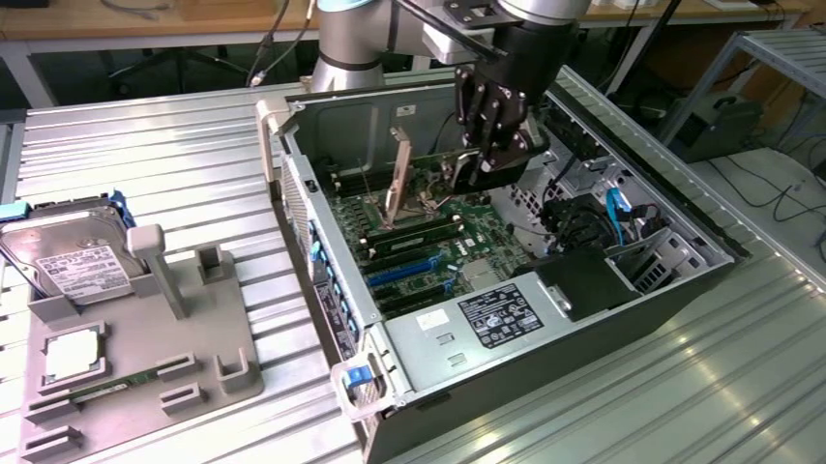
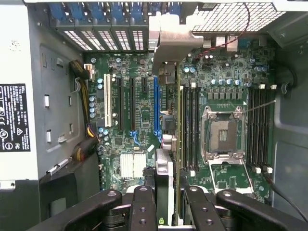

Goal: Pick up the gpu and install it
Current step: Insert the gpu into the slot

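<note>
Inside the open computer case (image 1: pixel 671 253), my gripper (image 1: pixel 473 176) is shut on the gpu (image 1: pixel 431 186). The gpu is a thin dark card held on edge, with its metal bracket (image 1: pixel 401 162) towards the rear wall. In the wrist view the gpu (image 2: pixel 178 120) runs edge-on away from my gripper (image 2: pixel 166 204), a finger (image 2: pixel 142 207) on each side. Its silver bracket (image 2: pixel 169 41) is by the rear slot openings. The card stands over the motherboard (image 2: pixel 139 115), right beside the long blue slot (image 2: pixel 156 103). Whether it touches the board I cannot tell.
A power supply (image 1: pixel 481 322) fills the case's near corner, with drive bays and blue cables (image 1: pixel 617 215) at the exterior view's right. An empty CPU socket (image 2: pixel 221 134) lies beside the memory slots. On the grey holder (image 1: pixel 213 360) outside are a hard drive (image 1: pixel 72 263) and a CPU chip (image 1: pixel 75 354).
</note>
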